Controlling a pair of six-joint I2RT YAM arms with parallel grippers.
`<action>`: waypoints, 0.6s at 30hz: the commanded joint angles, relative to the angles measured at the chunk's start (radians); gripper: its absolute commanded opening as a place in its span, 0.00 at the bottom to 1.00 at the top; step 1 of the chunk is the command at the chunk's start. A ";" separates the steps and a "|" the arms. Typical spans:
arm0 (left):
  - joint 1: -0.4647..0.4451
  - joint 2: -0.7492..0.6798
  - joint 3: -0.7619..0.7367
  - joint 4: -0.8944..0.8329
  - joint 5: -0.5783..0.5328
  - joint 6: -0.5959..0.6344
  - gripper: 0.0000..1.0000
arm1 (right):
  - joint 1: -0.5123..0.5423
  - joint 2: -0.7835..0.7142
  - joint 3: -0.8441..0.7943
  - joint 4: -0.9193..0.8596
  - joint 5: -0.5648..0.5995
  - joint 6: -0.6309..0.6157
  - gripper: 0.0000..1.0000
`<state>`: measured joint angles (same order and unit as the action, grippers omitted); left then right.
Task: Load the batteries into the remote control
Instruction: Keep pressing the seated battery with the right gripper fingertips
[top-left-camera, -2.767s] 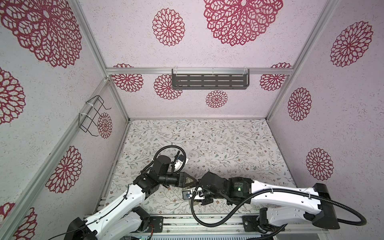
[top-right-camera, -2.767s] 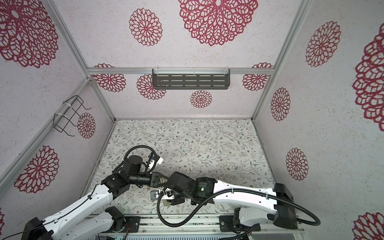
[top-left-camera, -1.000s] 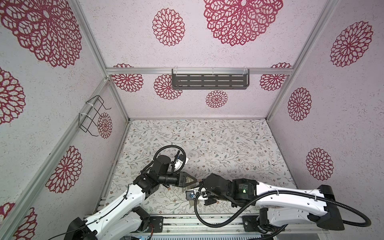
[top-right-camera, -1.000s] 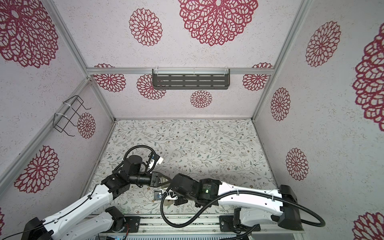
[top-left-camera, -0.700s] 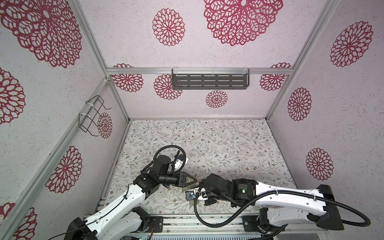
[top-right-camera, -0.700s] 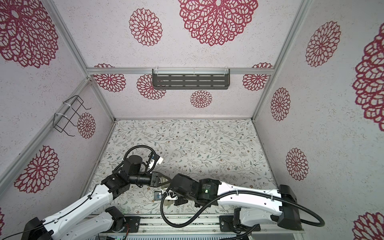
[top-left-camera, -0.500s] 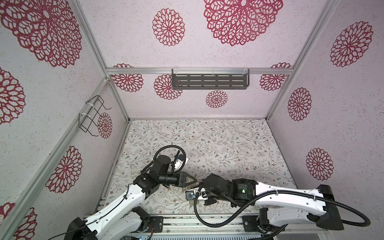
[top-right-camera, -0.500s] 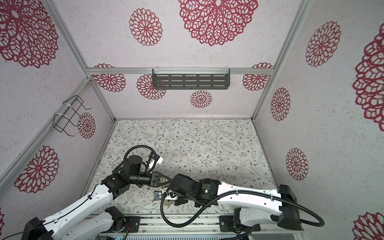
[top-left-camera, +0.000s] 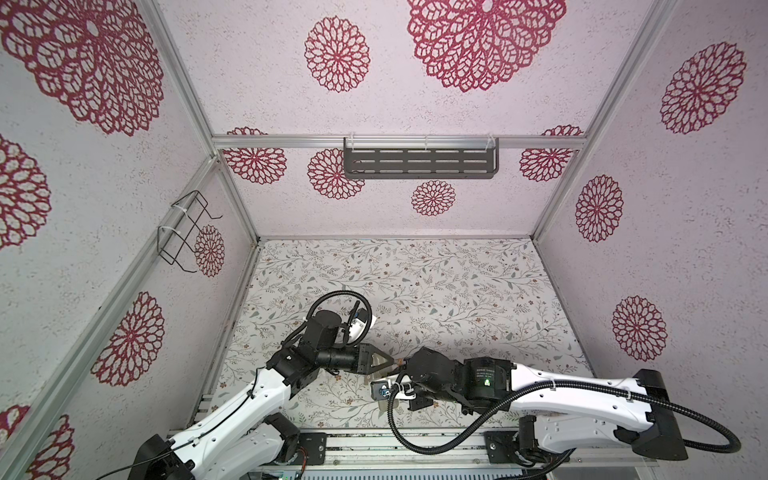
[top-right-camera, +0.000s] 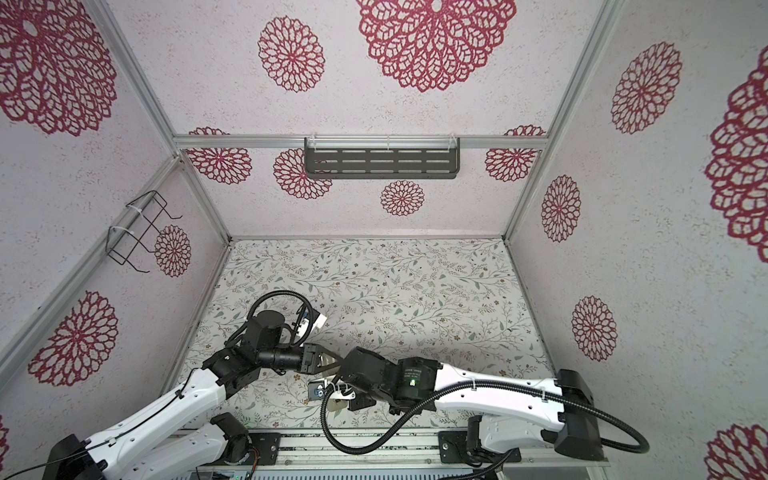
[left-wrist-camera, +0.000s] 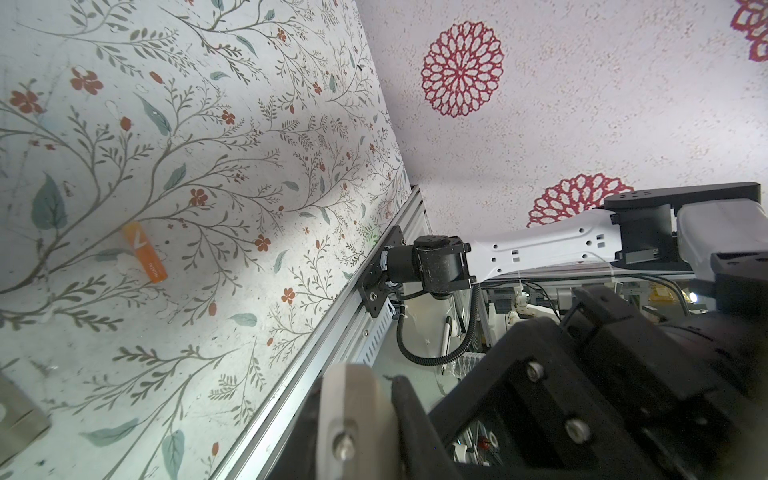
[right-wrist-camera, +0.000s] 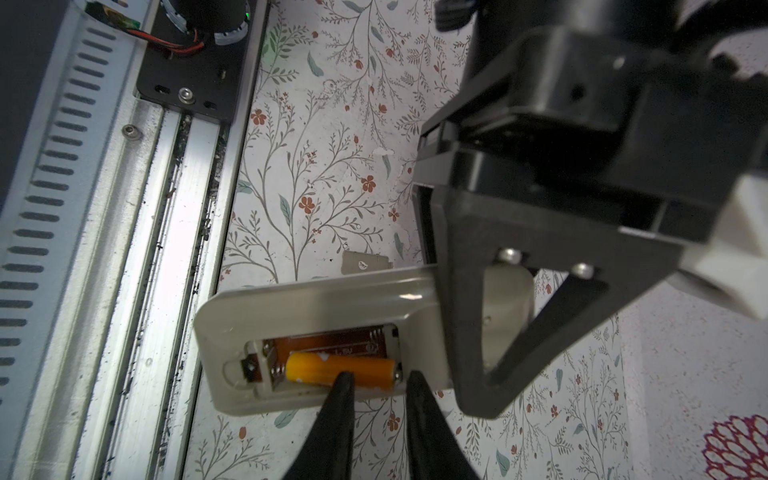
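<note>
Floral table (top-left-camera: 415, 282): wide bare room from centre toward 12 o'clock. Both arms crowd 6 o'clock edge, by front rail (right-wrist-camera: 183, 249). Left gripper (top-left-camera: 388, 365) clenched on one end of remote control (right-wrist-camera: 316, 303), beige back facing right wrist camera, free end reaching rail-side edge. Right gripper (right-wrist-camera: 378, 376) released, fingers narrowly parted, tips at seated battery (right-wrist-camera: 332, 368) in open bay. Loose battery (left-wrist-camera: 145, 251) lies on table, bare surface all round. Cover piece (right-wrist-camera: 365, 264) on table, just beside remote control.

Left arm (top-right-camera: 166, 411) and right arm (top-right-camera: 498, 395) meet low over floral surface (top-right-camera: 374, 282), near front rail (top-right-camera: 374, 446). Left pincer (top-right-camera: 335, 368) closed, tips against right wrist; right pincer hidden under it. Pale remote (top-right-camera: 337, 406) end pokes out below.
</note>
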<state>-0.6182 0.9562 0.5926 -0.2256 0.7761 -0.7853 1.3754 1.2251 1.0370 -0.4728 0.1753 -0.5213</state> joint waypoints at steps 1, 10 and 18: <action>-0.008 0.003 0.009 0.023 0.025 0.015 0.00 | 0.004 0.008 0.026 -0.013 -0.008 0.016 0.24; -0.007 0.004 0.007 0.023 0.026 0.014 0.00 | 0.004 0.039 0.050 -0.054 -0.005 0.014 0.23; -0.006 0.005 0.007 0.025 0.026 0.013 0.00 | 0.004 0.078 0.083 -0.113 -0.003 0.011 0.21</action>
<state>-0.6182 0.9627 0.5919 -0.2474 0.7612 -0.7776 1.3754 1.2858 1.0927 -0.5411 0.1715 -0.5217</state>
